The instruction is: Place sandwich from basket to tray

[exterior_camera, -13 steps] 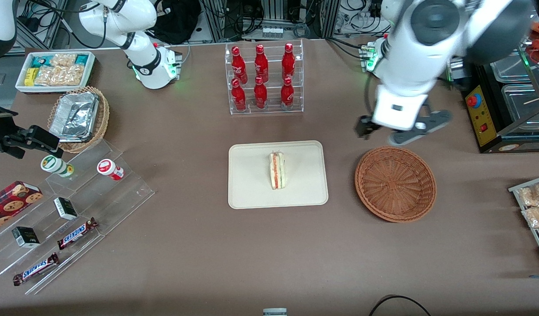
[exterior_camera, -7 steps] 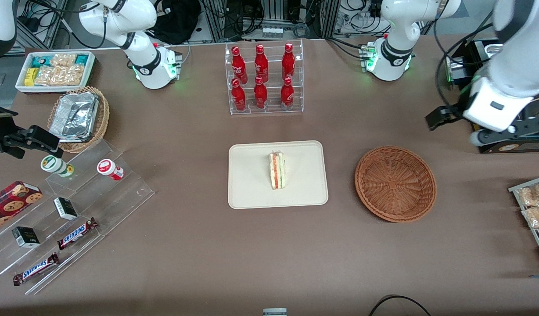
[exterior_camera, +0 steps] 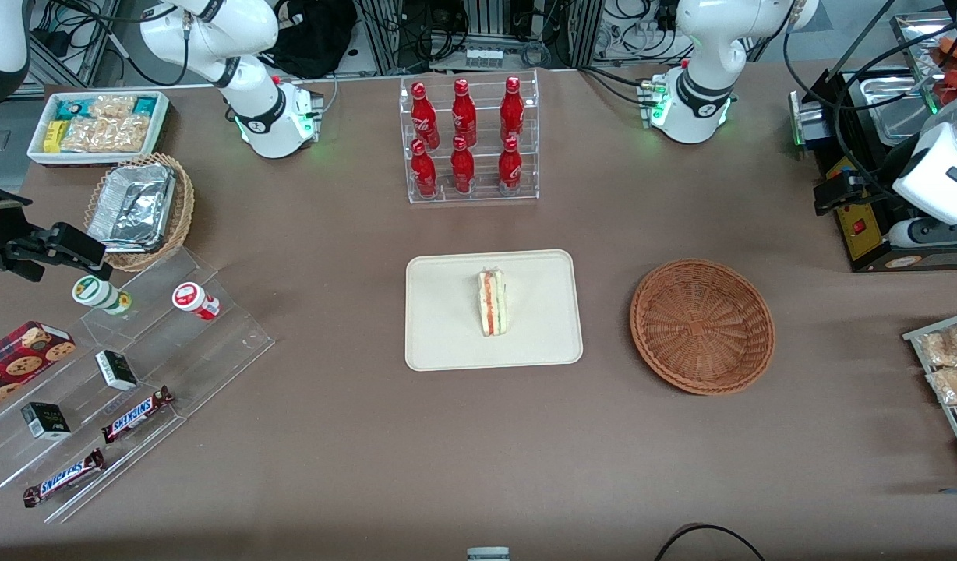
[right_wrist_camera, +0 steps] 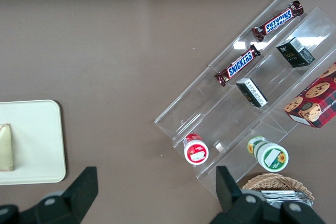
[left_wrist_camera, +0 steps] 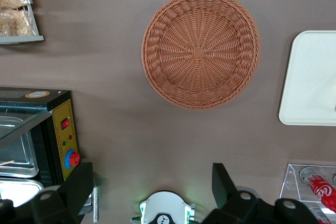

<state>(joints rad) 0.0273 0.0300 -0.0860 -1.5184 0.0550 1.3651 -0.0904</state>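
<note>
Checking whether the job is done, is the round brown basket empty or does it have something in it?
Empty. The basket shows only bare weave; the sandwich lies on the tray. The open gripper hangs high above the table.

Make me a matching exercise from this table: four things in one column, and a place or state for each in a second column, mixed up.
Things:
1. sandwich
2. basket
3. hand
4. red bottles

States:
A. standing in a clear tiered rack
B. lying on the tray
C. open, holding nothing, raised toward the working arm's end of the table
D. nothing in it

Pairs: 1-B, 2-D, 3-C, 4-A
</note>
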